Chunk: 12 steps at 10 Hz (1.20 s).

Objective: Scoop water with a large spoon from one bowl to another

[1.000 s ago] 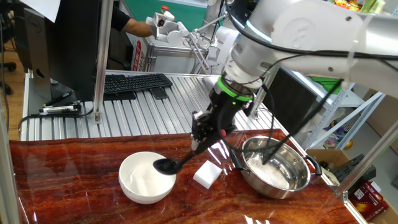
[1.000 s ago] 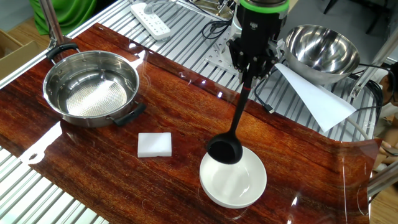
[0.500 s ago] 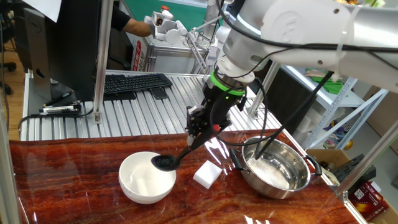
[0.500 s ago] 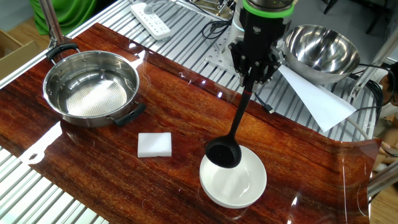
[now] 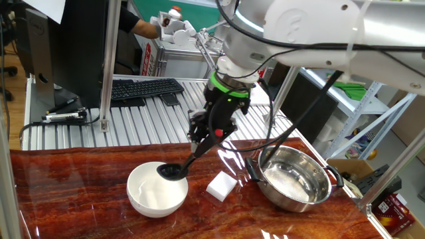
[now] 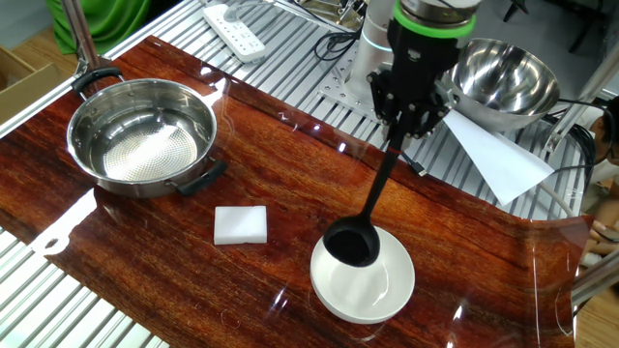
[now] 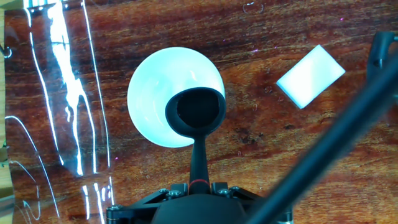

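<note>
- Your pincer [image 6: 404,124] is clamped on the top of the ladle [image 6: 365,218] handle, pointing down, with the handle hanging at a slant beneath it.
- The ladle's cup sits over the white bowl [image 6: 379,294], above the rim nearest the arm; in the hand view the black cup [image 7: 195,112] overlaps the lower right part of the bowl [image 7: 152,93].
- The steel bowl [image 6: 142,137] stands well apart on the tabletop [image 6: 290,164], and the white block [image 6: 240,224] lies between the two bowls.
- You look to be at the delivery step: the ladle has reached the white bowl, and the pour seems not yet made. Whether the cup holds water cannot be told, since its inside reads plain black.
- Next you need to bring the cup closer to the bowl's middle, then tip it slowly so the water falls inside, not over the near rim.
- Keep the grip firm; the long handle may swing as you tilt.
</note>
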Each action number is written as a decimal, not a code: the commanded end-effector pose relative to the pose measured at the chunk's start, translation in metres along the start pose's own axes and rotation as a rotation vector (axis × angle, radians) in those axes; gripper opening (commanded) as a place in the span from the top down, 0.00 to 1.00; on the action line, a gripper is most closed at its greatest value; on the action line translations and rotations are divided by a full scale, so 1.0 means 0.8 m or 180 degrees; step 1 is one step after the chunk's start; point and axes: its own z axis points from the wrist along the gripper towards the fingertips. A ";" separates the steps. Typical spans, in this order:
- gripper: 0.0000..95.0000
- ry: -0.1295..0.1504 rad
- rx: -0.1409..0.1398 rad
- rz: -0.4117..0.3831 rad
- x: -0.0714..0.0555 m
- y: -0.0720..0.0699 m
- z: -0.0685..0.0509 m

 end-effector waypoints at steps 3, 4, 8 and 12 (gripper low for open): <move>1.00 -0.0059 0.0187 -0.0032 -0.001 0.007 0.006; 1.00 -0.0062 0.0199 -0.0032 -0.002 0.007 0.007; 1.00 -0.0108 0.0342 -0.0030 -0.004 0.012 0.011; 1.00 -0.0139 0.0517 -0.0030 -0.002 0.018 0.016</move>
